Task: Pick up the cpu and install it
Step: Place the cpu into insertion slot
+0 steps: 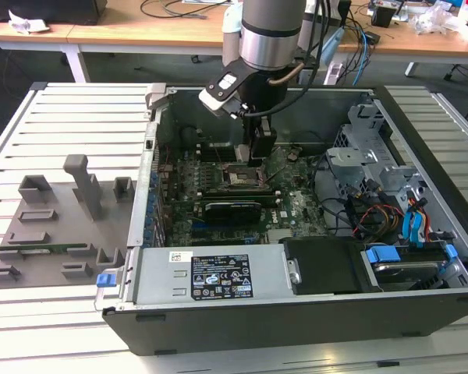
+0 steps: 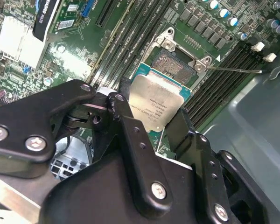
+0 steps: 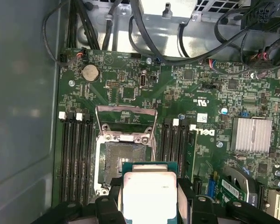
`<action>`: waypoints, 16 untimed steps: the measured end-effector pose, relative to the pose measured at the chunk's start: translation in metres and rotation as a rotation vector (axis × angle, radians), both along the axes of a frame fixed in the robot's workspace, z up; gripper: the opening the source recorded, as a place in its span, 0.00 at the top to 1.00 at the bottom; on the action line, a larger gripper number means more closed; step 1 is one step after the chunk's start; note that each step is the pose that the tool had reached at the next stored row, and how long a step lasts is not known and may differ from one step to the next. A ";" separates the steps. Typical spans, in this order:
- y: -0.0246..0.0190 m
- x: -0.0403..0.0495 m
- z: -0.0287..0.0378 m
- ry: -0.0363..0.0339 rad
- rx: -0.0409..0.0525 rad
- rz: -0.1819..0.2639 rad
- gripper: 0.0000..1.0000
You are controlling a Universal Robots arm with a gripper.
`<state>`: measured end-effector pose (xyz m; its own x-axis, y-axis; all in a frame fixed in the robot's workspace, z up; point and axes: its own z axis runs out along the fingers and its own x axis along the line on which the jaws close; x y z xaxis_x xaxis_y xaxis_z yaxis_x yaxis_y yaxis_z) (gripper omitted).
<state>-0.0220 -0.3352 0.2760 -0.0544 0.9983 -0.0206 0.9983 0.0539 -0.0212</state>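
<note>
The scene is lit brightly and evenly from overhead, as is shown in the exterior view by the pale slatted bench point(image 1: 62, 109), on which only faint, soft shadows are cast. The inside of the computer case point(image 1: 296, 319) is rendered dimmer, and its near wall is left almost black. In the first wrist view the metal top of the cpu point(image 3: 149, 196) is washed out to near white by glare, but a heatsink point(image 3: 252, 134) is pale grey with its fins still visible. In the second wrist view the cpu's print is legible, while highlights are caught on the black claw point(image 2: 154, 109), whose nearest parts are slightly blurred.
</note>
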 end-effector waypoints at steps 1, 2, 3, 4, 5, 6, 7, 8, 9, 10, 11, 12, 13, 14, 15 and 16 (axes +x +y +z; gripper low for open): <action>0.0000 -0.0001 -0.0017 -0.0001 0.0001 -0.025 0.45; 0.0001 0.0000 -0.0029 0.0000 -0.0001 -0.027 0.45; 0.0004 0.0000 -0.0042 0.0000 0.0000 -0.027 0.45; 0.0014 -0.0001 -0.0068 0.0001 -0.0002 -0.027 0.45; 0.0024 0.0000 -0.0081 0.0000 0.0000 -0.027 0.45; 0.0036 0.0000 -0.0093 0.0000 0.0001 -0.027 0.45; 0.0045 0.0000 -0.0100 0.0000 0.0000 -0.027 0.45; 0.0054 0.0000 -0.0108 0.0000 0.0000 -0.027 0.45; 0.0062 0.0000 -0.0120 -0.0001 0.0002 -0.027 0.45; 0.0064 0.0000 -0.0142 0.0000 0.0001 -0.027 0.45; 0.0064 0.0000 -0.0165 0.0000 -0.0001 -0.027 0.45; 0.0064 0.0000 -0.0185 0.0001 0.0000 -0.027 0.45; 0.0064 0.0000 -0.0202 0.0000 0.0000 -0.027 0.45; 0.0064 0.0000 -0.0216 0.0000 0.0000 -0.027 0.45; 0.0064 0.0000 -0.0225 0.0000 0.0000 -0.027 0.45; 0.0064 0.0000 -0.0238 0.0000 0.0000 -0.027 0.45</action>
